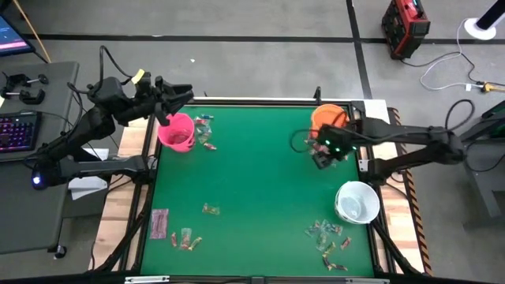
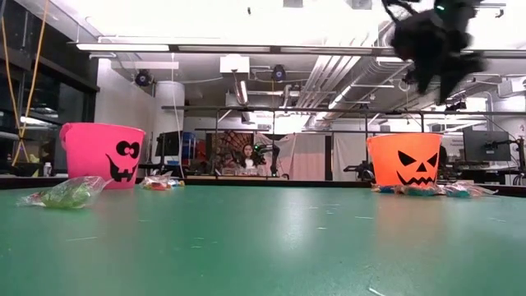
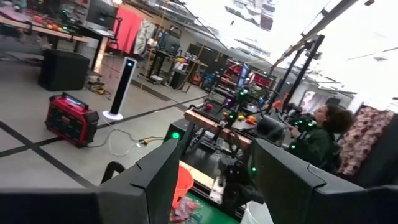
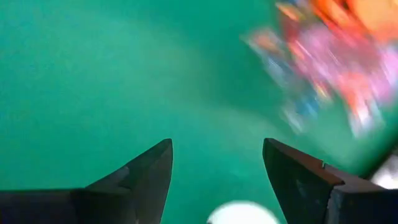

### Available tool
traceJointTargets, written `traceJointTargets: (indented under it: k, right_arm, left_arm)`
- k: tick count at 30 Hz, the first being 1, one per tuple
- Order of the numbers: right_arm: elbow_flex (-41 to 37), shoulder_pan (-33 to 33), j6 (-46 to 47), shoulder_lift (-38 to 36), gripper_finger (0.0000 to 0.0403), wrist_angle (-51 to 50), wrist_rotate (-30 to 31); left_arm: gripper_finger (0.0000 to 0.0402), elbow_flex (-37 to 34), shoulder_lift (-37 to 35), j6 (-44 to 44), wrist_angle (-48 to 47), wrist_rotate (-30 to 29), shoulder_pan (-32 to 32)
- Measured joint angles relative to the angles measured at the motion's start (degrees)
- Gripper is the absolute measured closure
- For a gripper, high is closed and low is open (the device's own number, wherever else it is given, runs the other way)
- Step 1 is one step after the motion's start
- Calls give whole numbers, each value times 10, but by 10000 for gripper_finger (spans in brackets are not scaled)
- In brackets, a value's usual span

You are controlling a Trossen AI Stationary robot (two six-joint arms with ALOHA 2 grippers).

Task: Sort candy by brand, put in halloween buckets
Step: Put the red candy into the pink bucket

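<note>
Three halloween buckets stand on the green table: a pink one (image 1: 177, 132) at the far left, an orange one (image 1: 327, 118) at the far right, and a white one (image 1: 357, 201) at the right edge. Candy lies in loose groups beside the pink bucket (image 1: 207, 131), in front of the orange bucket (image 4: 323, 68), at the near left (image 1: 185, 239) and at the near right (image 1: 327, 237). My left gripper (image 3: 214, 155) stands open and level, high above the pink bucket. My right gripper (image 4: 217, 146) is open and points down over bare table, just in front of the orange bucket, with nothing between its fingers.
A flat pink wrapper (image 1: 158, 223) lies near the left edge, and a single sweet (image 1: 211, 209) sits left of centre. The middle of the table (image 1: 260, 181) is bare green. A person (image 3: 317, 134) sits behind the far edge.
</note>
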Motion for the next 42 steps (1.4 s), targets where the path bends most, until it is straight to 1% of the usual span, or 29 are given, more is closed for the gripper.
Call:
traceJointTargets:
  k: [2, 4, 6, 11, 17, 20, 25, 32, 42]
  right_arm:
    - [-27, 10, 53, -15, 161, -31, 20]
    - [-52, 10, 82, -22, 161, -59, 38]
    - [-76, 0, 96, -21, 161, -56, 64]
    - [-128, -32, 104, -10, 161, -8, 125]
    - [-188, -63, 118, 5, 165, 65, 138]
    - [-213, -69, 144, 7, 176, 104, 166]
    - [-238, -81, 149, 7, 192, 152, 212]
    - [-255, -105, 160, 32, 199, 205, 232]
    - [-263, -121, 122, 102, 199, 285, 222]
  left_arm:
    - [208, 0, 0, 0, 0, -10, 0]
    - [208, 0, 0, 0, 0, -13, 0]
    - [208, 0, 0, 0, 0, -13, 0]
    - [208, 0, 0, 0, 0, -16, 0]
    - [208, 0, 0, 0, 0, -20, 0]
    - [208, 0, 0, 7, 0, -20, 0]
    - [208, 0, 0, 19, 0, -20, 0]
    - [208, 0, 0, 16, 0, -20, 0]
    - [208, 0, 0, 16, 0, -20, 0]
